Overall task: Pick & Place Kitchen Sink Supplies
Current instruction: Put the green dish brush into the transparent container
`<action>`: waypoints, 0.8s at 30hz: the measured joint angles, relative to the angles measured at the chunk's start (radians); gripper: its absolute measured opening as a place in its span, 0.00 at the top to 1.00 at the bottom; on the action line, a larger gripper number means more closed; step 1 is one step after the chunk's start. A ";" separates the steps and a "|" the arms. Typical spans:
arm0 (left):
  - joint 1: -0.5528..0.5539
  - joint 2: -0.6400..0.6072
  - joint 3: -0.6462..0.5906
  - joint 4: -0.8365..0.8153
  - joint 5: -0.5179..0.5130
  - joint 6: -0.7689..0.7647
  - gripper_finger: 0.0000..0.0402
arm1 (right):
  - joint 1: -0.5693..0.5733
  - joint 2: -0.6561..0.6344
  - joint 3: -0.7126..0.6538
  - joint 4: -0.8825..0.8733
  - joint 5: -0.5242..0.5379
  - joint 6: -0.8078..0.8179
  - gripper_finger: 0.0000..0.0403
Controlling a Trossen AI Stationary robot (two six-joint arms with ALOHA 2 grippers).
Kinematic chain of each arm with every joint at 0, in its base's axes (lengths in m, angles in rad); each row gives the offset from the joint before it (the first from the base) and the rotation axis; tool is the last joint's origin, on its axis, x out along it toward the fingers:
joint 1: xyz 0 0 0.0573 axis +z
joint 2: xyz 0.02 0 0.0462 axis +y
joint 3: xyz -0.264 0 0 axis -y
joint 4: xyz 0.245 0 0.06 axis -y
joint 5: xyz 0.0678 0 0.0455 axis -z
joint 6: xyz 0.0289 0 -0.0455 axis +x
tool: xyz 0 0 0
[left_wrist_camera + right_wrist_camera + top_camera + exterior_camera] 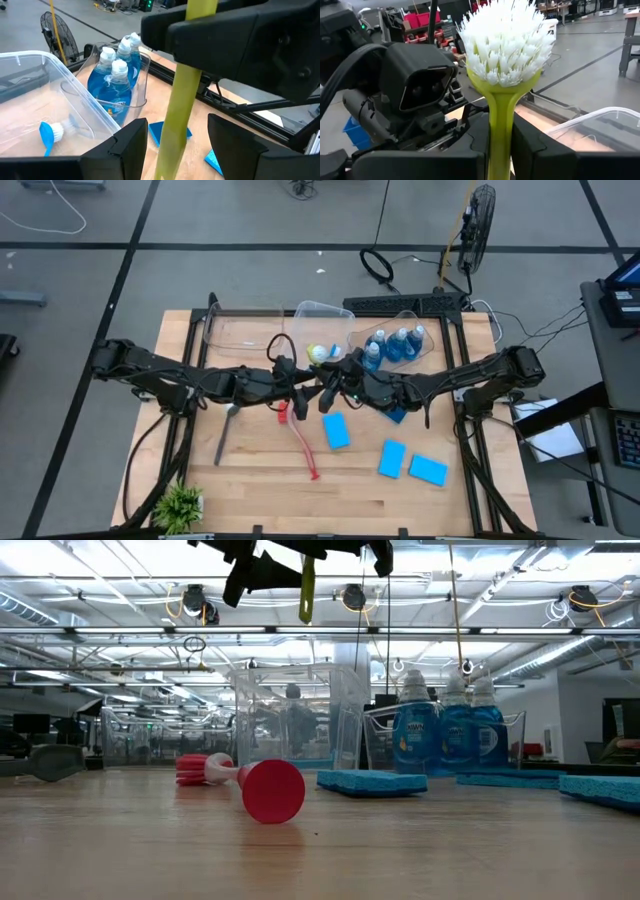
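- The yellow brush [501, 95] was held upright above the table's middle, its handle pinched between the pressed-together fingers of the right gripper [345, 383], bristles up.
- In the high view the bristle head [318, 353] showed at about 11 o'clock from the right gripper, over the near edge of the middle bin [335, 315].
- The long axis was seen to run vertically; in the low view the handle [307, 590] hung down below the two grippers.
- The left gripper [300, 393] was placed just beside the right one, at its 6 o'clock, with jaws spread to either side of the handle [180, 105]; contact could not be judged.
- A blue brush [50, 134] was already lying in that bin, and bottles [116, 75] stood in the bin beyond.
- The right arm was judged nearer, since the brush was already gripped by it; a handover or a drop into the bin, at 12 o'clock, seemed likely.
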 joint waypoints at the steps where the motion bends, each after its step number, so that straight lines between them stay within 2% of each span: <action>1: 0.000 0.000 0.000 0.001 0.000 -0.001 0.48 | 0.000 0.000 0.000 0.000 0.003 -0.005 0.91; 5: 0.000 0.000 0.000 -0.009 -0.002 -0.005 0.48 | 0.000 0.000 0.000 -0.001 0.021 -0.010 0.91; 8: 0.000 0.000 -0.001 -0.015 -0.002 -0.014 0.54 | 0.000 0.000 0.000 0.000 0.021 -0.011 0.91; 11: 0.000 0.000 -0.001 -0.012 0.003 -0.014 0.68 | 0.000 0.000 0.000 0.000 0.019 -0.011 0.91; 15: 0.013 0.000 -0.002 -0.007 0.033 0.002 0.92 | 0.000 0.000 0.000 -0.002 0.026 0.000 0.91; 16: 0.019 0.000 -0.002 -0.005 0.047 0.002 0.95 | 0.000 0.000 0.000 -0.002 0.024 0.007 0.91; 20: 0.034 0.000 -0.002 0.005 0.100 0.001 0.94 | 0.000 0.000 0.000 0.001 0.022 0.008 0.92; 24: 0.035 0.000 -0.002 0.006 0.105 0.001 0.96 | 0.000 0.000 0.000 0.000 0.018 0.021 0.92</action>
